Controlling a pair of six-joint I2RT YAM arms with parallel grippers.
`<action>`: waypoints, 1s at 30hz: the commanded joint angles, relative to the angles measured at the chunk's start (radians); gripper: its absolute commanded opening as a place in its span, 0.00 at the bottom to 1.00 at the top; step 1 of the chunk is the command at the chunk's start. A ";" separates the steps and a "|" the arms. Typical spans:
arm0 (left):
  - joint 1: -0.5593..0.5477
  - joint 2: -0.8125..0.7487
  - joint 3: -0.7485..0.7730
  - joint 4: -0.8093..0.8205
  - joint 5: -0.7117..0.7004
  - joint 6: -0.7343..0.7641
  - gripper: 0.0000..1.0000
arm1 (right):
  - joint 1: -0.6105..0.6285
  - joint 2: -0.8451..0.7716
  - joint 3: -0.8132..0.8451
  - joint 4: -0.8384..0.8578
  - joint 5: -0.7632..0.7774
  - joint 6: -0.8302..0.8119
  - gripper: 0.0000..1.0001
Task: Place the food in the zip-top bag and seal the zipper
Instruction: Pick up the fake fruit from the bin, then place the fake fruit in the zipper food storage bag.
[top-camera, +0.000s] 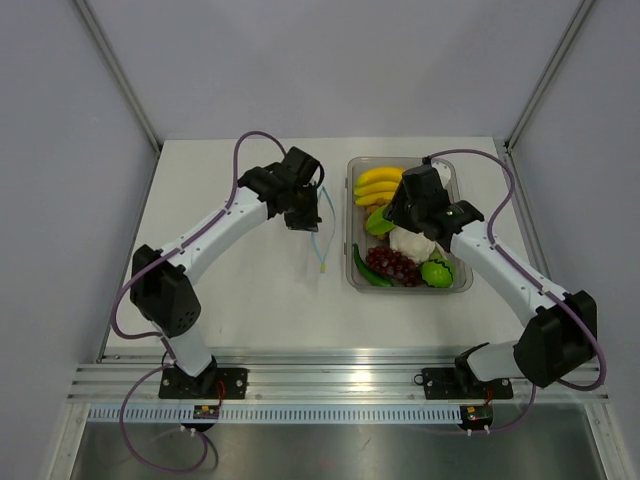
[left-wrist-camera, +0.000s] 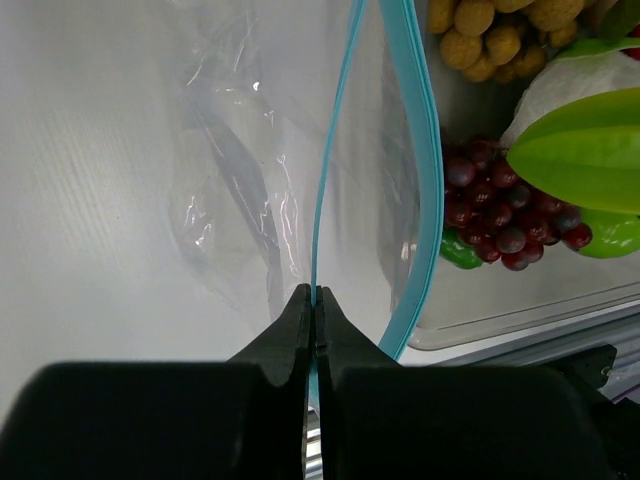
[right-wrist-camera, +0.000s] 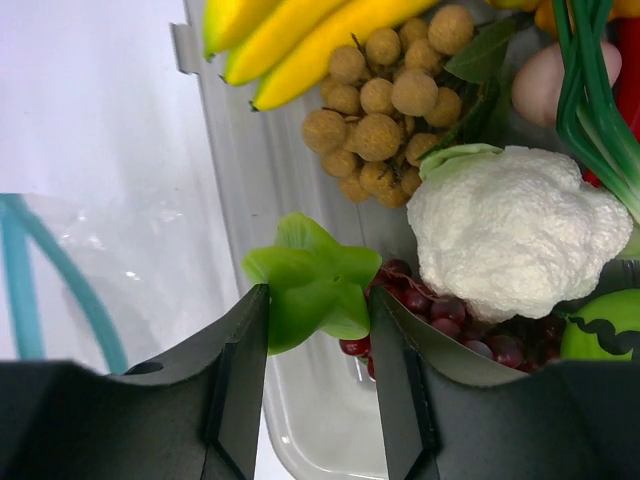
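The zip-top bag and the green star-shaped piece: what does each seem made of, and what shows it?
The zip-top bag: likely thin clear plastic film, glossy; it creases and glints. The green star-shaped piece: probably moulded plastic or rubber, smooth, slightly shiny, uniformly coloured.

Overhead camera looks down; close wrist cameras share the grapes (top-camera: 393, 265).

3 bananas (right-wrist-camera: 340, 45) run off the top edge; the right gripper (right-wrist-camera: 318, 297) hides the green fruit's (right-wrist-camera: 300, 262) sides; the left gripper (left-wrist-camera: 313, 295) hides the zipper's (left-wrist-camera: 425, 170) end.
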 joint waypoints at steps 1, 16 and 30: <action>-0.013 0.036 0.065 0.031 0.059 -0.009 0.00 | 0.021 -0.056 0.077 -0.013 0.007 -0.023 0.23; -0.027 0.096 0.109 0.025 0.067 -0.016 0.00 | 0.196 -0.001 0.217 -0.028 0.032 -0.026 0.24; -0.025 0.041 0.135 0.033 0.154 -0.014 0.00 | 0.225 0.138 0.190 0.025 -0.016 -0.011 0.26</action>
